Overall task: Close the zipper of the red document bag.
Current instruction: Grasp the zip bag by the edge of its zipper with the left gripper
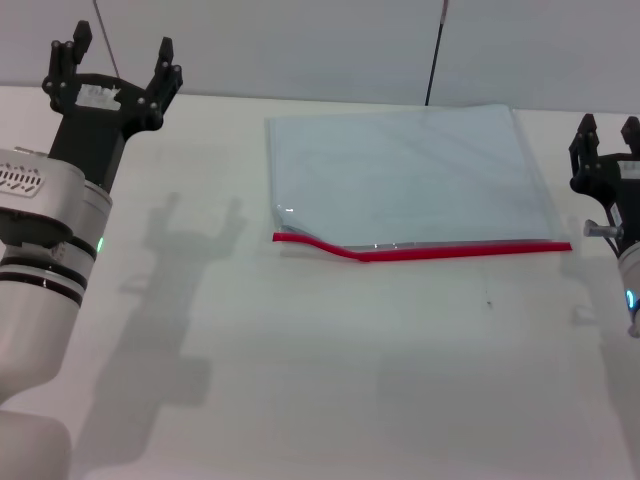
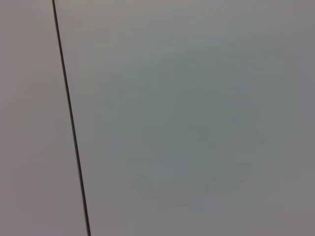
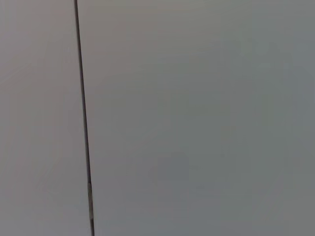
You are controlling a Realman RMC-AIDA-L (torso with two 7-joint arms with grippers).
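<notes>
The red document bag (image 1: pixel 405 175) lies flat on the white table, a translucent pale blue-grey pouch in the middle right of the head view. Its zipper (image 1: pixel 430 251), a thin bright red strip, runs along the near long edge and bends back toward the pouch's far side at its left end. A tiny pale slider (image 1: pixel 288 211) shows near the left corner. My left gripper (image 1: pixel 112 62) is raised at the far left, open, well away from the bag. My right gripper (image 1: pixel 608 135) is raised at the right edge, open, just right of the bag. Both wrist views show only a plain wall.
The white table (image 1: pixel 300 360) spreads wide in front of and left of the bag. A grey wall stands behind, with a thin dark seam (image 2: pixel 69 118) and another dark seam (image 3: pixel 83 118) in the wrist views. A dark seam runs down the wall at the back.
</notes>
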